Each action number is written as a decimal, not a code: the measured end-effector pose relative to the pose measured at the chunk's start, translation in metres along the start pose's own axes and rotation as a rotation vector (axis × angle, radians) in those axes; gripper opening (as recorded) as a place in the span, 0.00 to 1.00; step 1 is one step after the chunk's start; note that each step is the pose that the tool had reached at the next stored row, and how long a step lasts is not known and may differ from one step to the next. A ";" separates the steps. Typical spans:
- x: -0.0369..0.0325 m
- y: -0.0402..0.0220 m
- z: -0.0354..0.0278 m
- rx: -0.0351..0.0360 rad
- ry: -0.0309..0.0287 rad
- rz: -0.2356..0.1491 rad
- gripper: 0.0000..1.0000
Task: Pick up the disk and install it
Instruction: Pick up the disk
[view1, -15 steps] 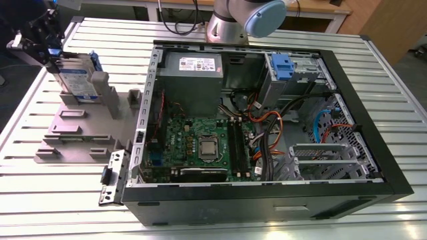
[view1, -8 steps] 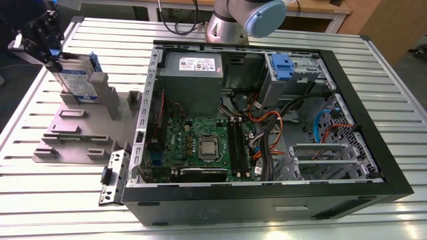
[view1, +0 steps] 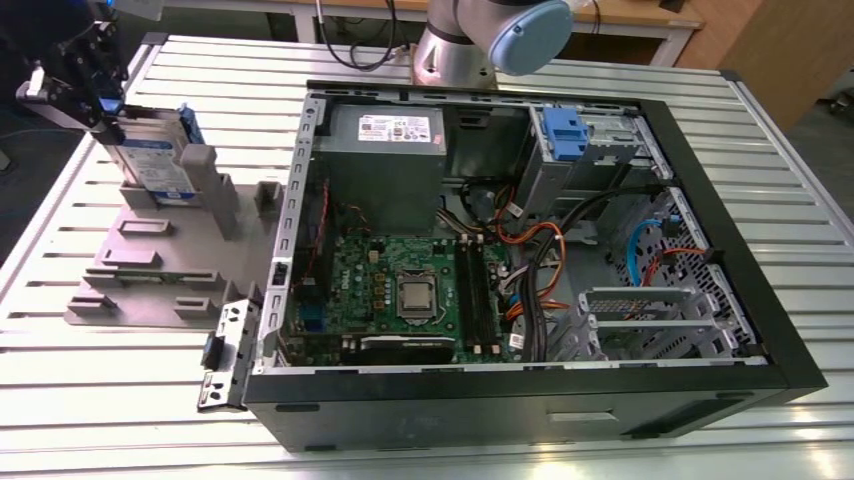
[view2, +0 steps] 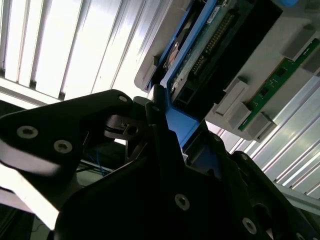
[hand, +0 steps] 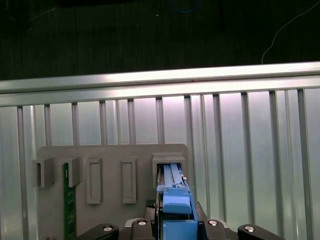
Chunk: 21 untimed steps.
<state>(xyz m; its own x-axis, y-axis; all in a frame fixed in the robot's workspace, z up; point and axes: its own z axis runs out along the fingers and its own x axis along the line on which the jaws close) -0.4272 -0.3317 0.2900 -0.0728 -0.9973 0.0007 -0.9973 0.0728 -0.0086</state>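
Obscured: the lower edge of the disk (view1: 150, 165) sits inside a slot of the grey fixture (view1: 160, 270), hidden by the slot walls. In the first wrist view the gripper (hand: 175, 220) is cut off by the frame edge, so its fingertips are hard to make out there. In the exterior view the gripper (view1: 96, 100) merges into a dark background.

Claw: in the second wrist view the gripper (view2: 180, 122) has its black fingers (view2: 156, 107) pressed against both sides of the disk's blue rail, with no gap visible. It is clamped on the upper end of the disk (view2: 200, 50).

Disk: one. It stands upright on edge at the far end of the fixture, on the exterior view's left, well apart from the case interior. In the first wrist view the disk (hand: 172, 180) runs from the fingers down into the slot.

Fixture: one, lying flat on the table (view1: 107, 400), just beside the case on the exterior view's left. Two empty rectangular pockets in the fixture (hand: 110, 155) lie between the disk and the green circuit strip (hand: 67, 200).

Green circuit strip: one, standing on edge in the fixture.

Computer case (view1: 534, 400): one, lying open on the table.

Arm (view1: 487, 40): one, with its base at the far side of the case
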 end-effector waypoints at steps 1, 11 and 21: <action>0.0000 0.0000 0.0000 0.0000 0.0000 0.000 0.37; 0.0000 0.0000 0.0001 0.0001 0.0000 0.000 0.44; 0.0000 0.0000 0.0002 0.0000 0.0000 0.000 0.44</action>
<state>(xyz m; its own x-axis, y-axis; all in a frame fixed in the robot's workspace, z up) -0.4272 -0.3317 0.2899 -0.0728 -0.9973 0.0007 -0.9973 0.0728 -0.0086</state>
